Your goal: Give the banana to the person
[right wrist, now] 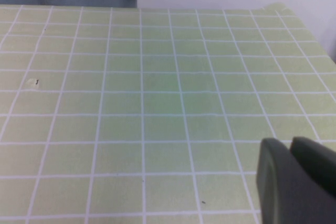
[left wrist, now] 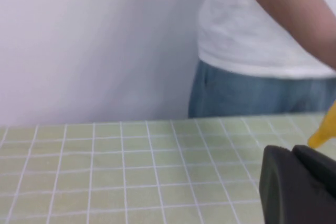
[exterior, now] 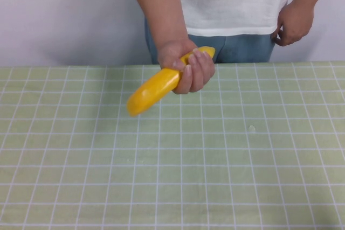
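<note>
Above the green checked tabletop (exterior: pixel 226 176), banana (exterior: pixel 153 90) gripped in the person's (exterior: pixel 237 4) hand (exterior: pixel 186 65), left gripper (left wrist: pixel 299 184) and right gripper (right wrist: pixel 296 179) low over tabletop, jaws' state cannot be told.

We record little of the robot's body. The left pincer (left wrist: pixel 299 184) shows in its wrist view only as a matte black, rounded housing with a ridged upper edge; no screws, cables or markings are visible. The right pincer (right wrist: pixel 296 179) shows likewise in its own wrist view: dark grey-black, smooth, with a curved rim beside a second rounded block. The high view shows neither arm. We cannot tell how either pincer's fingers stand.
</note>
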`<state>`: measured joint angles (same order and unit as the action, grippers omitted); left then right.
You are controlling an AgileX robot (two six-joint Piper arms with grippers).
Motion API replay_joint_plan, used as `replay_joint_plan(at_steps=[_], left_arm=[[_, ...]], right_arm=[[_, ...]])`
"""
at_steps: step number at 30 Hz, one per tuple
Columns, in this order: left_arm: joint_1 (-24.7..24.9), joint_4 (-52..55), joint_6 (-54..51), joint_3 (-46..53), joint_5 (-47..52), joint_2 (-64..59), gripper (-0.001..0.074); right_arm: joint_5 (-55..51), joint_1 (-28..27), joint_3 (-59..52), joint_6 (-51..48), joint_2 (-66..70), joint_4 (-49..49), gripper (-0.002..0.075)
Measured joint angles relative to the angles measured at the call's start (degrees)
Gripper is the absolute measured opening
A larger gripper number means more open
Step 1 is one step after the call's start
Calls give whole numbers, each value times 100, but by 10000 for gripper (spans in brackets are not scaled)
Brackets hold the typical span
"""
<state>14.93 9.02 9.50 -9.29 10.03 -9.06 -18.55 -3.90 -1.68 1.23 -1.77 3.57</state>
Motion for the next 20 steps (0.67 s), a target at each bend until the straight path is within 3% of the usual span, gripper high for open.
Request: replay_joint_plan(at_steps=[6, 10, 15, 20], left_arm=[[-478, -450, -57, 995, 302, 911, -3], [-567, -726, -68, 1067, 1076, 963, -3], [-618, -773, -68, 1067, 1064, 977, -3], [-996, -782, -68, 1067, 1064, 977, -3]], right_arm=[[0, 0, 0, 0, 0, 0, -7], [0, 0, 0, 0, 0, 0, -7], [0, 0, 0, 0, 0, 0, -7], [0, 0, 0, 0, 0, 0, -7]])
